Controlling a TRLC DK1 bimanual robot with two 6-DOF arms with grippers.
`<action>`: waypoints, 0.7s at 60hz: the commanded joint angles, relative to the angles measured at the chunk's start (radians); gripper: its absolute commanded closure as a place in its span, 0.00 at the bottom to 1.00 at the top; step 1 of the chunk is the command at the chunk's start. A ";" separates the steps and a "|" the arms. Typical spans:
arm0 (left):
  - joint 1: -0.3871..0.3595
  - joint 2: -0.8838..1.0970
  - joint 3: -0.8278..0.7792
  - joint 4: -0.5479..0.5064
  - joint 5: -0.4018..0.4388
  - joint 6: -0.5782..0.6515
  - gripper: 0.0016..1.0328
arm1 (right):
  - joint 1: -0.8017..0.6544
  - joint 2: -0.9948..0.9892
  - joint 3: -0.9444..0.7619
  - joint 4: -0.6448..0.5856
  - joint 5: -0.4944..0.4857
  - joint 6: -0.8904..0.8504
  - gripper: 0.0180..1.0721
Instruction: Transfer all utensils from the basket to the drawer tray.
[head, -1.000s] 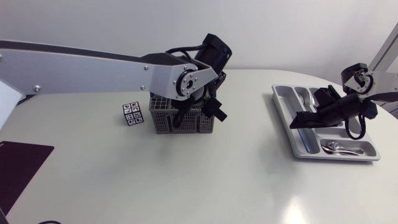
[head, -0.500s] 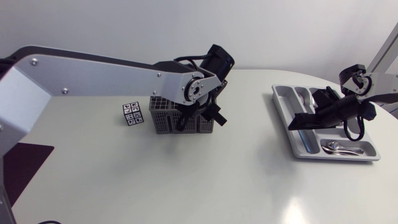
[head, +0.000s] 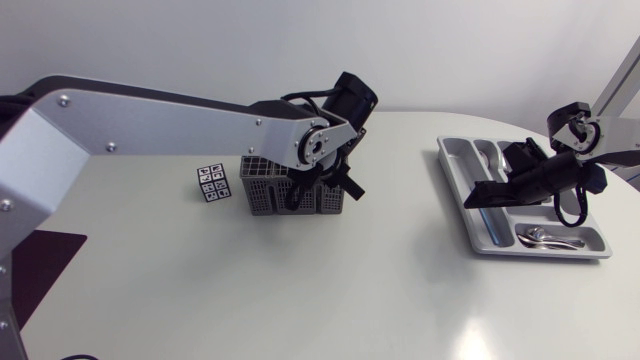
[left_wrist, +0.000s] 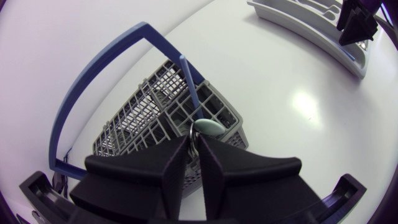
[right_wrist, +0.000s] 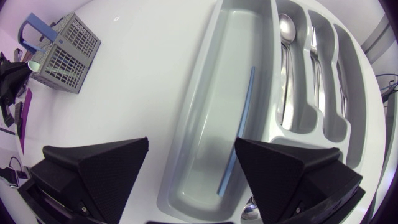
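A grey wire basket (head: 262, 192) with a blue handle (left_wrist: 93, 81) stands left of the table's middle. My left gripper (head: 318, 190) reaches down into it. In the left wrist view that gripper (left_wrist: 194, 140) is shut on a thin metal utensil with a pale green end (left_wrist: 209, 127). A blue straw (left_wrist: 189, 87) stands upright in the basket just ahead of the fingers. The grey drawer tray (head: 455, 170) lies at the right. My right gripper (right_wrist: 191, 149) hangs open over its long compartment, where another blue straw (right_wrist: 239, 134) lies. Spoons (right_wrist: 286, 68) and other cutlery lie in the narrower compartments.
A small puzzle cube (head: 212, 183) sits just left of the basket. A dark mat (head: 30, 270) covers the near left corner. A metal utensil (head: 545, 236) lies in the tray's near end compartment. Bare white table separates basket and tray.
My left arm has sunk a little into the basket and its fingers have closed in on the utensil. The right arm has kept still over the tray.
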 joint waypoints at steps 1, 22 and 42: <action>0.000 0.023 0.021 0.009 -0.014 0.021 0.96 | 0.007 -0.019 -0.034 0.010 0.008 0.009 0.05; 0.000 -0.028 0.008 0.009 -0.016 0.031 0.96 | 0.007 -0.021 -0.048 0.016 0.008 0.004 0.05; -0.018 -0.109 -0.042 0.053 -0.060 0.056 0.96 | 0.018 -0.038 -0.064 0.022 0.007 0.003 0.05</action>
